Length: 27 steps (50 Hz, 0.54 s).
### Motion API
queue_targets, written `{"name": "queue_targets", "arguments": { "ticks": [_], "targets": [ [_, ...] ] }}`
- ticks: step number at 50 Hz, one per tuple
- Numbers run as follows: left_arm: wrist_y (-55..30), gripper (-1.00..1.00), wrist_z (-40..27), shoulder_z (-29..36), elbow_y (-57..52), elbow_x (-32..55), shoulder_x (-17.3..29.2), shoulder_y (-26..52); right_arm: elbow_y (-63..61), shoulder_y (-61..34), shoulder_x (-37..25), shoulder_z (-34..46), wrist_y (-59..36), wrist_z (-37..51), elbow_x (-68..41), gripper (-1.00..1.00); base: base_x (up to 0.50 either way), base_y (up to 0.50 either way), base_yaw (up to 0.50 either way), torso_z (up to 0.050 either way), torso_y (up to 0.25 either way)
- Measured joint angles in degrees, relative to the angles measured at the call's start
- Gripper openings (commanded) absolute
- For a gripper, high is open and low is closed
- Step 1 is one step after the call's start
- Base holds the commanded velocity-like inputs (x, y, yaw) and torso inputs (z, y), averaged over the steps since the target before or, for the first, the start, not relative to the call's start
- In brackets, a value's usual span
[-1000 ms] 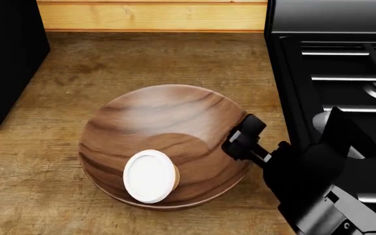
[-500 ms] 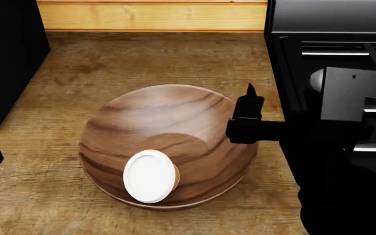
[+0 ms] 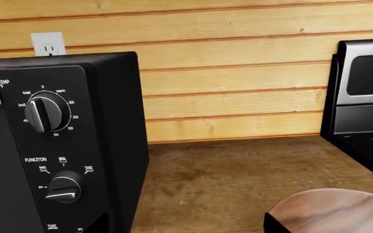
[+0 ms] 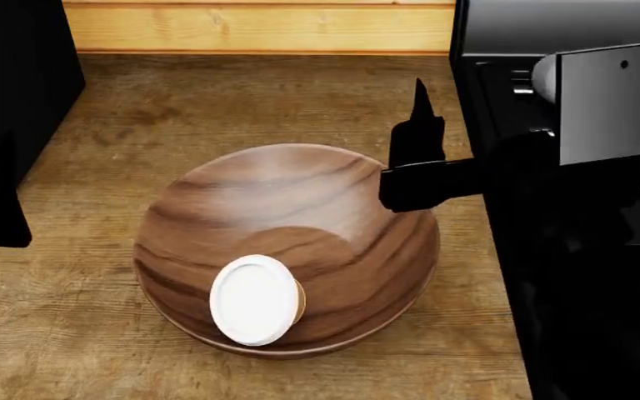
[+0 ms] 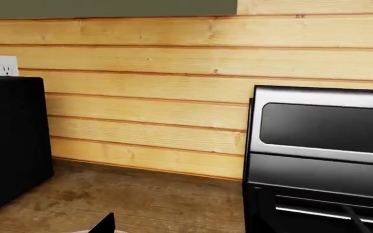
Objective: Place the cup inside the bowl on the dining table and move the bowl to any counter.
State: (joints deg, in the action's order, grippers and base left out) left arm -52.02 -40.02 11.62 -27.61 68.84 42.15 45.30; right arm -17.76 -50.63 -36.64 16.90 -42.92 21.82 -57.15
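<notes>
Right hand (image 4: 415,137) is up off the bowl rim, above the bowl's far right edge, holding nothing; only one dark finger tip shows clearly, so I cannot tell whether it is spread or closed. Just below and beside it sits the bowl (image 4: 287,242), flat on the dark wood counter (image 4: 242,100). The cup (image 4: 257,300) lies inside the bowl at the side away from the hand, white lid facing the head camera. Black stove (image 4: 565,33) is right beside the hand, toaster oven (image 3: 50,145) well apart on the bowl's other side, wood-panel wall (image 5: 141,97) behind. Left hand not identifiable in any view; a dark shape at the head view's left edge may be its arm. Judgement: cup in bowl, bowl on counter, both steps look done; only pulling the arm clear is left.
</notes>
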Motion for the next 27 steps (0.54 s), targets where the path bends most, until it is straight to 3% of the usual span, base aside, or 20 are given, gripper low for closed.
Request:
{"name": "queue_targets", "arguments": {
  "ticks": [27],
  "targets": [
    [-9.1, 1.0, -5.9, 2.4, 4.6, 6.5, -2.4, 17.2, -2.1, -10.0, -0.6, -2.1, -2.2, 1.4, -2.3, 1.0, 0.0, 0.0, 0.0, 0.0, 0.0]
  ]
}}
